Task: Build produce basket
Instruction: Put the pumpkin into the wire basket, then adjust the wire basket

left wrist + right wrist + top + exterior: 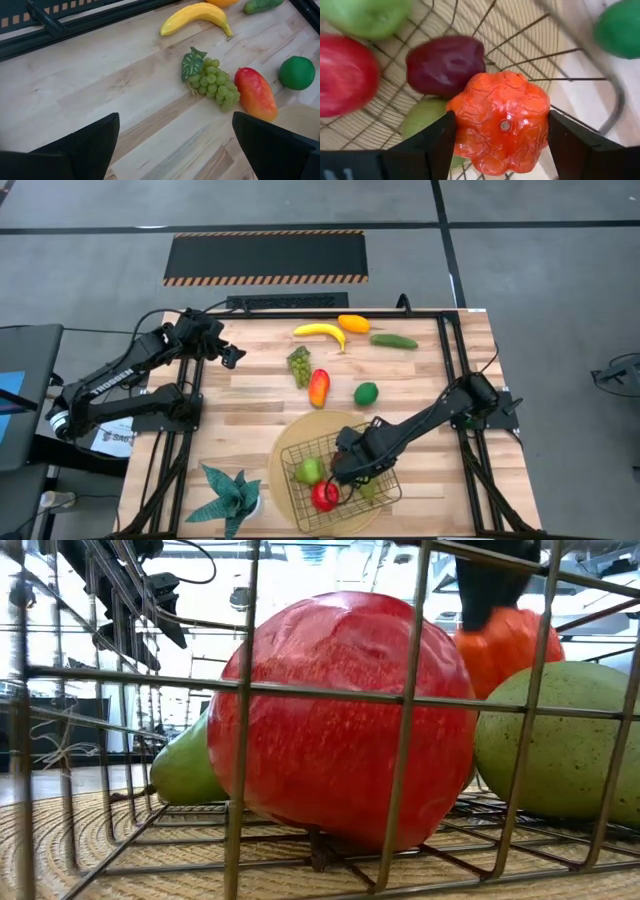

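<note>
One orange-red tomato sits clamped between the right gripper's fingers, inside the basket (red apple and green apple already there). Left gripper hangs wide open over the table, near grapes.

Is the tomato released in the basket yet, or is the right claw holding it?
Held. The right claw is shut on the tomato, fingers against both its sides, over the basket and the fruit inside. Contact with the basket floor: none.
</note>
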Controlling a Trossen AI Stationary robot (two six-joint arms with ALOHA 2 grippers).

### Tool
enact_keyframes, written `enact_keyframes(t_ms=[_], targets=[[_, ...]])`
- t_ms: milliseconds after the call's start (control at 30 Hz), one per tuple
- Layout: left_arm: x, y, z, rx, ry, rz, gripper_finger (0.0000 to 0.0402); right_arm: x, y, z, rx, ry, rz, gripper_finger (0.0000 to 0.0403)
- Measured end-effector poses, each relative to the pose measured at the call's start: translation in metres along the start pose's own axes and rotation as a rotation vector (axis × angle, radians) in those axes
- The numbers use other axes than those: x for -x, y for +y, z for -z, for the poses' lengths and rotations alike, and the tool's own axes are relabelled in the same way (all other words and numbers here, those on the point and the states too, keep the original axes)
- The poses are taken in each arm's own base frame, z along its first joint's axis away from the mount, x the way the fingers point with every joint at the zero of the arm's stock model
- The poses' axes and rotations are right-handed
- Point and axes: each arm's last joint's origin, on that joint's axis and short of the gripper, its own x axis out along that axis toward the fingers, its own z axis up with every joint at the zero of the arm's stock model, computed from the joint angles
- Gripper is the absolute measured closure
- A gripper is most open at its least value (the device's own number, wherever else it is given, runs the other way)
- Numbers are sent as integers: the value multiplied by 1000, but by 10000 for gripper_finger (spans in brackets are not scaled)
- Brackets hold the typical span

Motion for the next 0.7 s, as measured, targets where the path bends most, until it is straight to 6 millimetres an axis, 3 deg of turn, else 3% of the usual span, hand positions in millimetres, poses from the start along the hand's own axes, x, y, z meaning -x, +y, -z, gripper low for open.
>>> enact_keyframes(t_ms=[167,433,567,700], targets=[[0,0,0,0,0,0,28,-11,-1,-1,-6,13,-7,114],[0,0,0,0,0,0,28,-12,-6,-10,-12,45,-24,24],[0,0,0,0,0,0,28,7,-7,-15,49,35,-48,6],[0,0,0,0,0,0,28,41,-5,-25,174,-38,-124,13]])
